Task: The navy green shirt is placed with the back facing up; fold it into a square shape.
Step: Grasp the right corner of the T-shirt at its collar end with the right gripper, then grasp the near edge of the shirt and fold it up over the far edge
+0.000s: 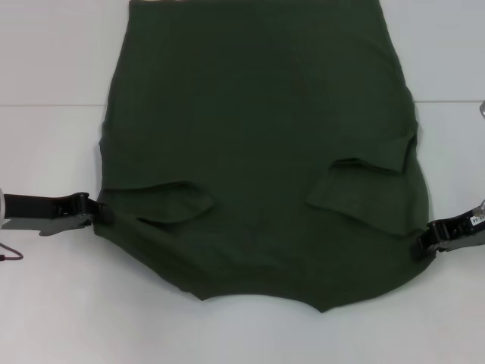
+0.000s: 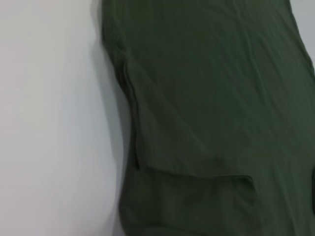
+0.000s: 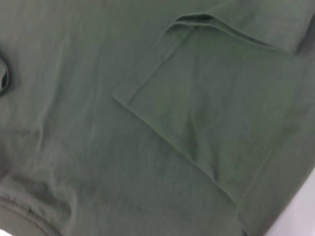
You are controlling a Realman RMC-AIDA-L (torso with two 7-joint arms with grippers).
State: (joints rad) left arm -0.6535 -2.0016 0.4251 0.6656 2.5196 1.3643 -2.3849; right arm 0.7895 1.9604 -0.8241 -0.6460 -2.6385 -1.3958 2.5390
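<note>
The navy green shirt (image 1: 261, 144) lay spread flat on the white table (image 1: 45, 61), filling the middle of the head view and running off the far edge of that view. Both short sleeves were folded inward onto the body: the left sleeve (image 1: 170, 202) lay as a flap near the left side, the right sleeve (image 1: 364, 186) as a flap near the right side. The near edge of the shirt curved, with a small notch at its centre.

Left gripper (image 1: 98, 212) sat at the shirt's left edge, just beside the folded left sleeve, touching the fabric. It looked pinched on the hem there, fingers together on cloth. Right gripper (image 1: 423, 241) sat at the shirt's right near corner, also in contact with the edge; cannot tell whether it was apart or clamped on the fabric.

Left wrist view showed only the shirt's side edge and the sleeve flap (image 2: 192, 201) against the table (image 2: 49, 123). Right wrist view was filled with shirt fabric and the folded sleeve (image 3: 206, 108).

A thin reddish cable (image 1: 11, 252) lay on the table below the left arm.
</note>
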